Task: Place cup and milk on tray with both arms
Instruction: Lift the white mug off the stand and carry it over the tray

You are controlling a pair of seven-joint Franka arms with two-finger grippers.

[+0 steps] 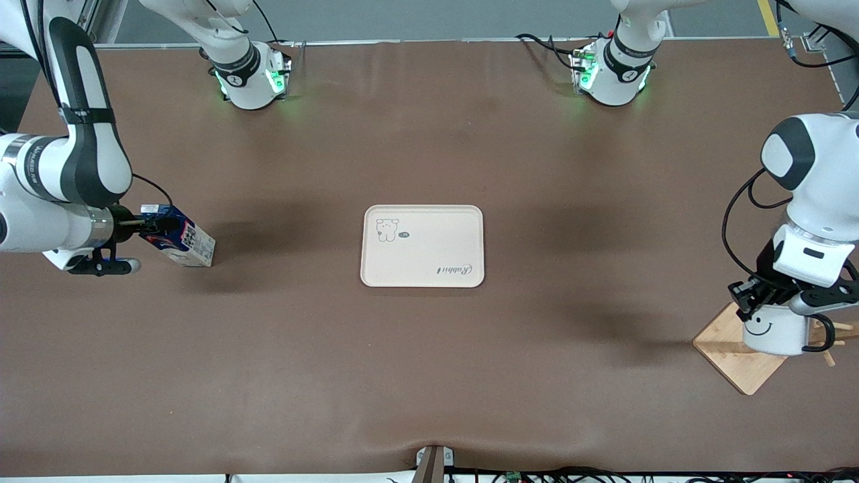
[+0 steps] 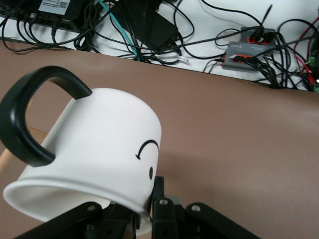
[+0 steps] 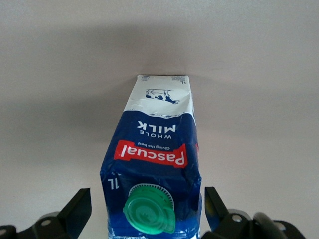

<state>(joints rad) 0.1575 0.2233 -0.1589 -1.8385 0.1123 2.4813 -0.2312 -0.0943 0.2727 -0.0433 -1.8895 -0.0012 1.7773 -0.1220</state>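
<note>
My right gripper (image 1: 149, 225) is open around the milk (image 1: 180, 236) at its top, the blue carton reading "Pascual WHOLE MILK", green-capped, tilted at the right arm's table end. My left gripper (image 1: 758, 296) clamps the smiley cup (image 1: 775, 330) rim over the wooden rack base (image 1: 731, 355). The tray (image 1: 423, 246) lies mid-table between them.
</note>
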